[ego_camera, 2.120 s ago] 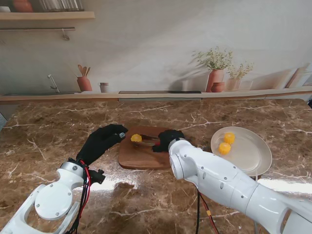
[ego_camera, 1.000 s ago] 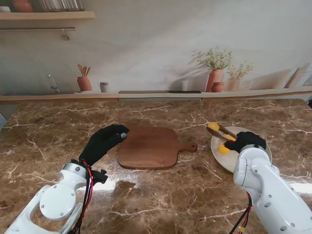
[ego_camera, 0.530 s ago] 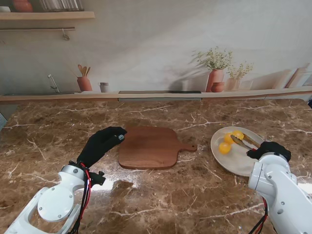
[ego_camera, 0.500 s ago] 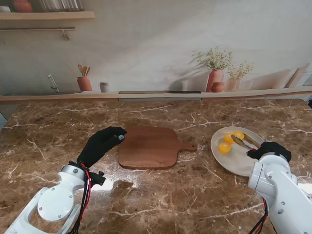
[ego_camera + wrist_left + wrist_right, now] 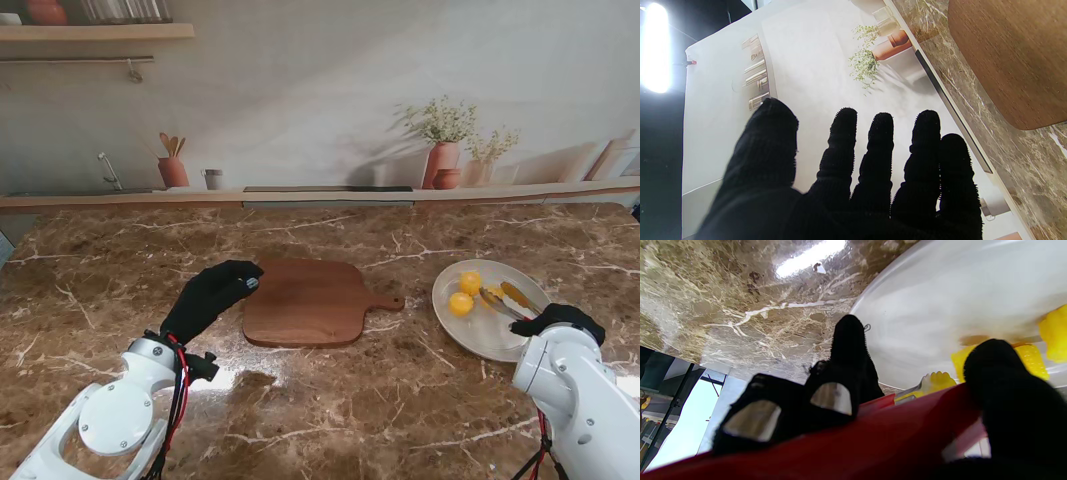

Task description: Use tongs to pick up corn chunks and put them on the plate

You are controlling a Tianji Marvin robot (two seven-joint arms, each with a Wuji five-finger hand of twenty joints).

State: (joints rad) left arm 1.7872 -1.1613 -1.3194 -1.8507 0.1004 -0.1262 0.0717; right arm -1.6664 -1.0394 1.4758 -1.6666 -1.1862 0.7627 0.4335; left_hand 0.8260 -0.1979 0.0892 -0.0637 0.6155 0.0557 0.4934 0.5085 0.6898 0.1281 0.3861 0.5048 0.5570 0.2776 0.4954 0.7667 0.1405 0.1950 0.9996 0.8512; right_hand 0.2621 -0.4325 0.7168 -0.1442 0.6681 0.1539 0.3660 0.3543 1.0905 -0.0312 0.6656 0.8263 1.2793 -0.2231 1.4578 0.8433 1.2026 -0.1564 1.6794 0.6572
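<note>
Yellow corn chunks point(image 5: 465, 293) (3, seemingly), white plate point(image 5: 520, 340), red-handled tongs point(image 5: 893, 426), brown-veined marble table point(image 5: 330, 400).

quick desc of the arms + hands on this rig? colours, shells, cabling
Both arms have glossy white rounded shells with silver-grey circular joint caps. Left arm carries an exposed red and black cable bundle along the forearm to the wrist; right arm shows red and black cable beneath it. Left hand and right hand wear black knitted gloves over five fingers; the right wrist view shows silvery patches on the right hand's fingers.

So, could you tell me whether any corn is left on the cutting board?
No, the cutting board is bare in the stand view; the corn chunks sit on the plate.
</note>
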